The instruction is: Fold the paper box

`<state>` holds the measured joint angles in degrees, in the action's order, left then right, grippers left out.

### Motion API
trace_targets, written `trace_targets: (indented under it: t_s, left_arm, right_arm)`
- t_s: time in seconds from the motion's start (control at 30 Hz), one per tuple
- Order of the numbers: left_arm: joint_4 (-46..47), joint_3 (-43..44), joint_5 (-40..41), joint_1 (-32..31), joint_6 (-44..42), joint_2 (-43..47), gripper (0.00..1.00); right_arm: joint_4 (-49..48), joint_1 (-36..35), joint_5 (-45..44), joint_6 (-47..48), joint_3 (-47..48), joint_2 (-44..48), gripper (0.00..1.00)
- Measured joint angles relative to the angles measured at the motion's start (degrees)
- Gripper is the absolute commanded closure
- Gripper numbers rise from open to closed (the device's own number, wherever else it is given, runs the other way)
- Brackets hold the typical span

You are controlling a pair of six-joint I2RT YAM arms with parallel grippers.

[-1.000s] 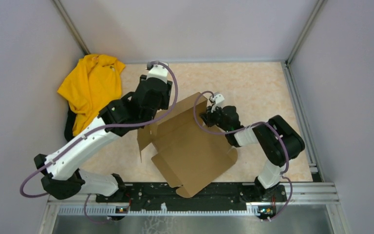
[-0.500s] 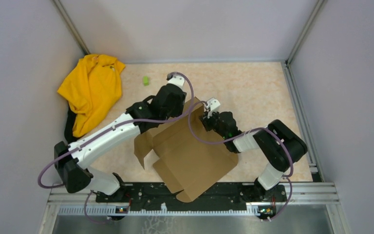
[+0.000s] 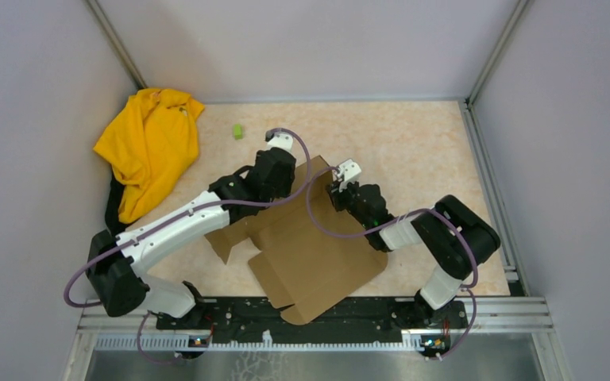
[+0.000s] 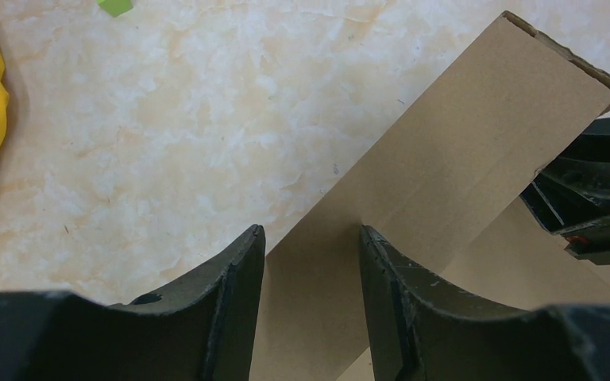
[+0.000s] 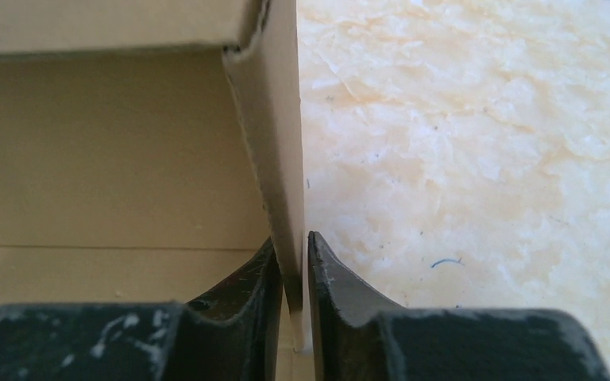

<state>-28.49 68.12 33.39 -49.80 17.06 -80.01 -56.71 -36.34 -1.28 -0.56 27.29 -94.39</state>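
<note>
My right gripper (image 5: 292, 238) narrowly straddles a raised wall of the paper box (image 3: 318, 250), maybe pinching it. I'd push my half-open, empty left gripper (image 4: 310, 230) squarely along the crease.

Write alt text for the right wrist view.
The right claw closely straddles an upright flap of the brown paper box, whose inner panel fills the left of the view. Pale marbled tabletop lies to the right.

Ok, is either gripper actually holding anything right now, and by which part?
The right gripper pinches the paper box by an upright flap's edge. The left gripper is open over the cardboard, gripping nothing.
</note>
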Motion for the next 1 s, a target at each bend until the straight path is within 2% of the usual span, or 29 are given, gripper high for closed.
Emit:
trace_targets:
  t_s: [0.2,0.43,0.73,0.93,1.0]
  left_arm:
    - [2.45,-1.2,-0.31,0.09,0.04,0.02,0.48]
    - [2.91,-1.31,-1.86,0.2,0.04,0.11,0.5]
    - [2.84,-1.46,-6.1,0.2,0.15,0.63,0.51]
    - [2.91,-2.03,-6.54,0.33,0.11,1.11,0.51]
    - [2.93,-2.32,-6.67,0.39,0.11,1.4,0.51]
  right_arm:
    - [-3.45,-0.22,0.02,-0.09,0.0,0.0,0.79]
    - [-3.58,-0.33,-1.03,0.02,0.96,-0.94,0.89]
    - [-5.55,-1.86,-4.68,0.5,5.51,-6.62,0.87]
    - [-6.03,-2.47,-5.11,0.55,7.56,-8.66,0.82]
    - [-6.08,-2.6,-5.14,0.55,8.13,-9.29,0.85]
